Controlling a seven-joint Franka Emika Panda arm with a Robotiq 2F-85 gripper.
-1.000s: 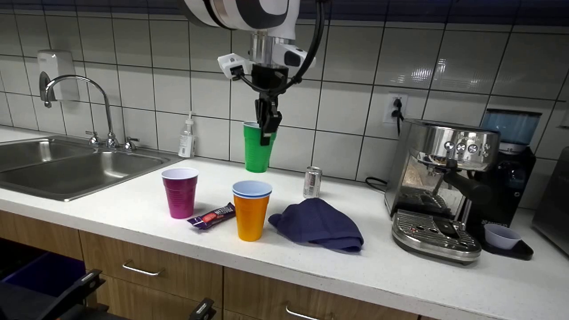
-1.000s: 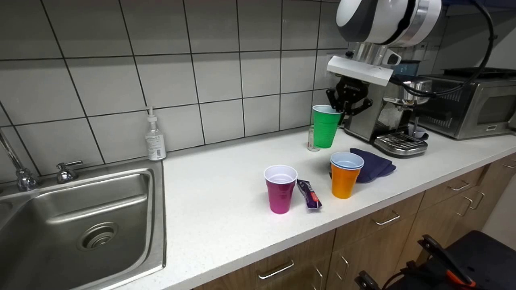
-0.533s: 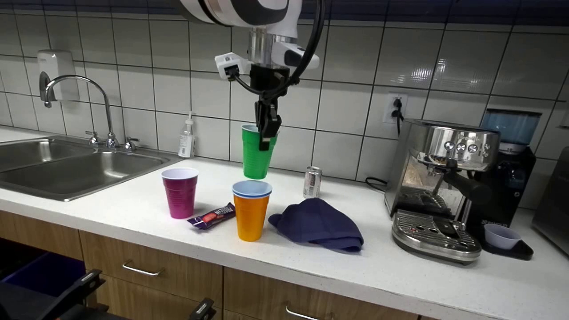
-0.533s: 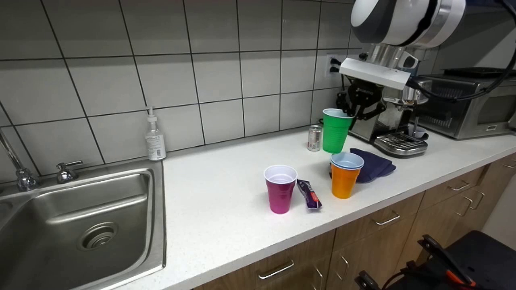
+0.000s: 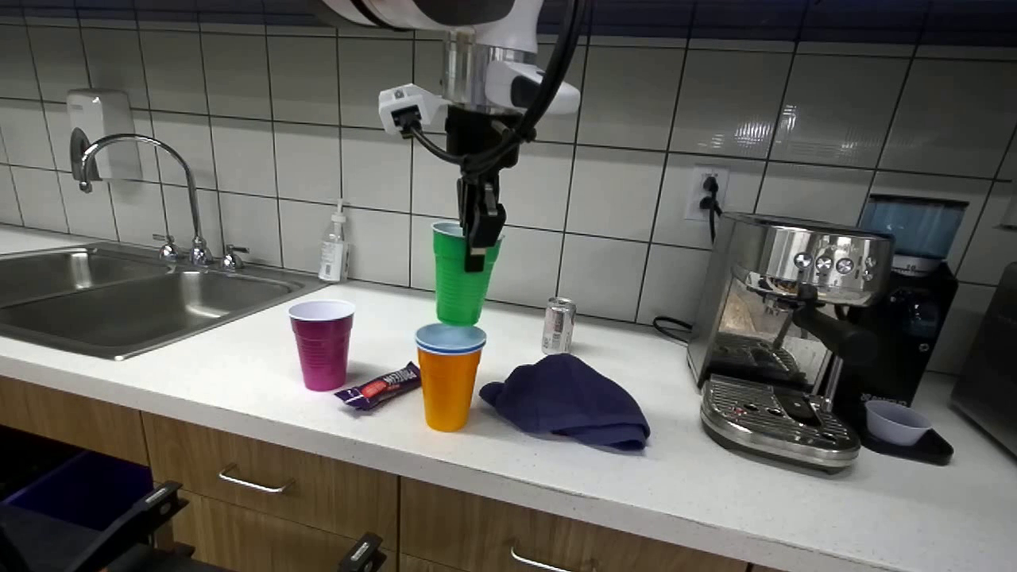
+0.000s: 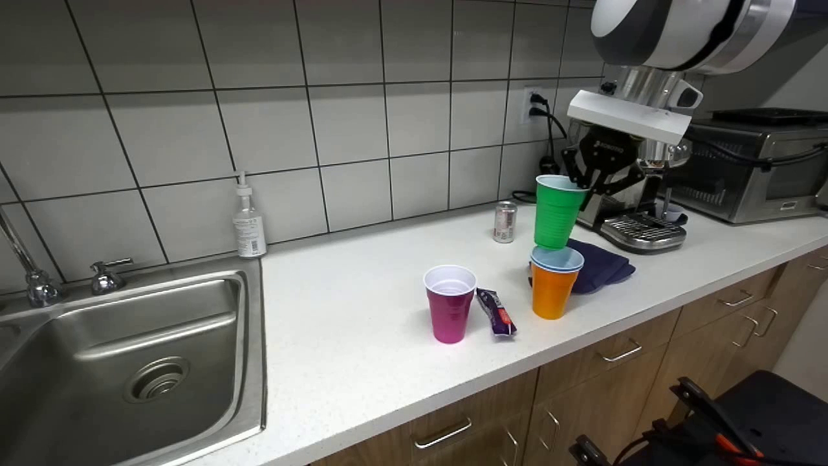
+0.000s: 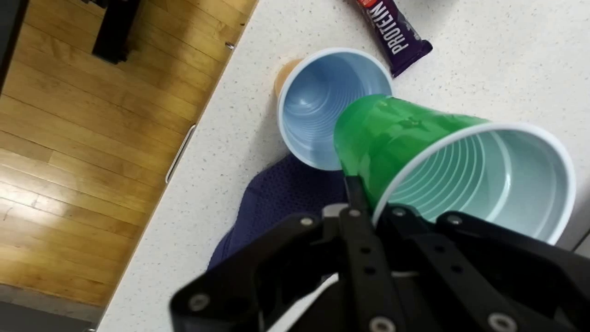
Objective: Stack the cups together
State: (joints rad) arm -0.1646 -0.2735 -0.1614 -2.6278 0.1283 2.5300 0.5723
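Note:
My gripper (image 5: 478, 250) is shut on the wall of the green cup (image 5: 463, 278), one finger inside and one outside, also seen in the wrist view (image 7: 372, 198). The green cup hangs mouth up, slightly tilted. Its base is by the far rim of the blue cup (image 6: 557, 258); I cannot tell if they touch. The blue cup is nested in the orange cup (image 5: 450, 389), which stands upright on the counter; in the wrist view the green base covers part of the blue mouth (image 7: 318, 92). The magenta cup (image 6: 451, 310) stands upright alone, nearer the sink.
A protein bar (image 5: 380, 387) lies between magenta and orange cups. A dark blue cloth (image 5: 568, 401) lies beside the orange cup. A silvery can (image 6: 504, 222) stands behind. A coffee machine (image 5: 786, 334), sink (image 6: 155, 362), soap bottle (image 6: 248, 223) and tiled wall (image 5: 620, 191) border the counter.
The gripper has carried the green cup from the back near the wall, forward to the blue and orange cups. The other cups have not moved.

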